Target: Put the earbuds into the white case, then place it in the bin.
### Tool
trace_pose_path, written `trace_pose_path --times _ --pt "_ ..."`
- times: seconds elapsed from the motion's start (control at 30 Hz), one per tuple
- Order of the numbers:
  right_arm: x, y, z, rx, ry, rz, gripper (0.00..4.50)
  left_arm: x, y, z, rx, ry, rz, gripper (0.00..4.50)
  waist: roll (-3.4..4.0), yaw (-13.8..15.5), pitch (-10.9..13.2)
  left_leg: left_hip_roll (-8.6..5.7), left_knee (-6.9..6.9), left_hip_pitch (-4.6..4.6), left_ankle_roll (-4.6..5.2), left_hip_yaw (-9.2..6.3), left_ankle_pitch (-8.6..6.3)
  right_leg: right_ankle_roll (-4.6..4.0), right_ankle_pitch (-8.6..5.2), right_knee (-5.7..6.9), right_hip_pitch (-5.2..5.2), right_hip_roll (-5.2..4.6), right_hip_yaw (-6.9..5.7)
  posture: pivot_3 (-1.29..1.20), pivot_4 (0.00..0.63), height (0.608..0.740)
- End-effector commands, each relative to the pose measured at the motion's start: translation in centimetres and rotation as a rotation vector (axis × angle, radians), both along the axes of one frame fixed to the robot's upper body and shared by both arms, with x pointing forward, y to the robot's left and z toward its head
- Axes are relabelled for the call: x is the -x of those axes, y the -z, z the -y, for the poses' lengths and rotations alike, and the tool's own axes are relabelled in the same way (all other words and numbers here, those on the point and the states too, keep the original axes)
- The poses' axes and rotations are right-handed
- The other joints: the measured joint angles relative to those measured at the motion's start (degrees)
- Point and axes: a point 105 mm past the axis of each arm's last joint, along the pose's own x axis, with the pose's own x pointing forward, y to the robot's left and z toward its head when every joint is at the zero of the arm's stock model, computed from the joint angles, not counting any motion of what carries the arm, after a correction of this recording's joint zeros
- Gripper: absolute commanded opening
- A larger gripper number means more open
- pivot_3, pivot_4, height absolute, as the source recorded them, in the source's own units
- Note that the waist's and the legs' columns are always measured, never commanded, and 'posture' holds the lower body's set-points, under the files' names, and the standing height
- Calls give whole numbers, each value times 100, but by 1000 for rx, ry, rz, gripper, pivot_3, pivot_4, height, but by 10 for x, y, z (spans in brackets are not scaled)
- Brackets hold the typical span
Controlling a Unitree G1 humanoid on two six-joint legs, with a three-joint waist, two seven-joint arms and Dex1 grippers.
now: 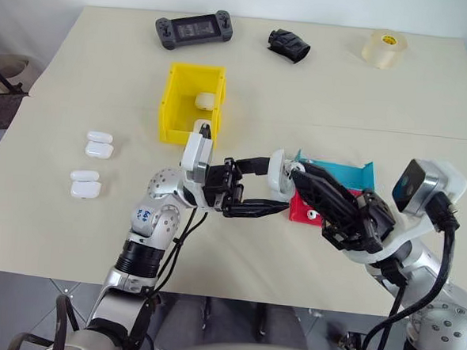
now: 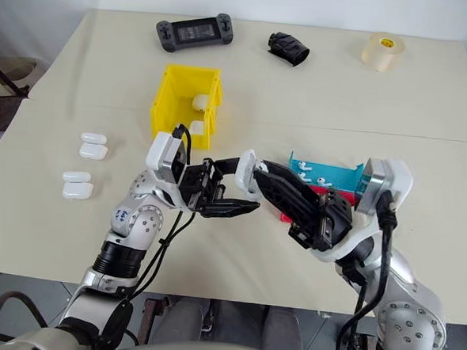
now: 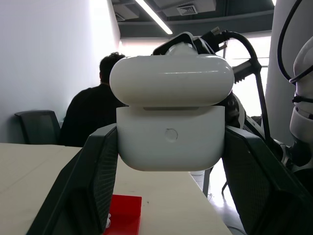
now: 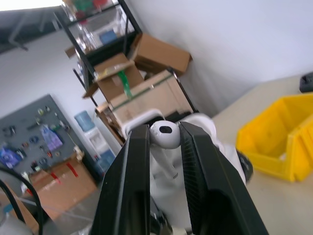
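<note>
Above open table (image 1: 71,236), left fingers (image 3: 98,181) clamp white case (image 3: 171,142); right fingers (image 4: 195,166) apparently pinch earbud (image 4: 164,134).

Your robot's arms are silver-grey metal with rounded joint housings and ribbed black collars. Loose black cables loop beside each forearm. The left end effector (image 1: 252,187) and right end effector (image 4: 164,134) have black fingers; white camera housings cap both wrists.
</note>
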Motion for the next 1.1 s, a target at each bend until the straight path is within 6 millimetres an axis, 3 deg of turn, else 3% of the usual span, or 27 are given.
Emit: trace_pose_path --times 0.03,1.03,1.07,1.1 --pt "7 -4 -4 2 -12 56 497 6 -12 1 35 23 37 2784 0 0 0 0 0 0 0 0 0 0 0 0 0 1 0 0 150 740" --pt "-7 14 3 37 16 -15 497 3 -23 0 85 -3 49 2784 0 5 0 3 0 1 0 -1 0 0 0 -1 1 -1 0 0 150 740" --pt "-9 14 5 35 40 -14 1226 4 -23 0 85 -3 51 2784 -1 7 0 2 0 1 0 -1 0 0 0 -1 1 -1 1 0 150 740" --pt "-8 14 5 21 20 -29 1544 4 -23 0 85 -2 53 2784 -2 6 -1 2 0 1 0 -1 0 0 0 -1 2 -1 0 0 150 740"
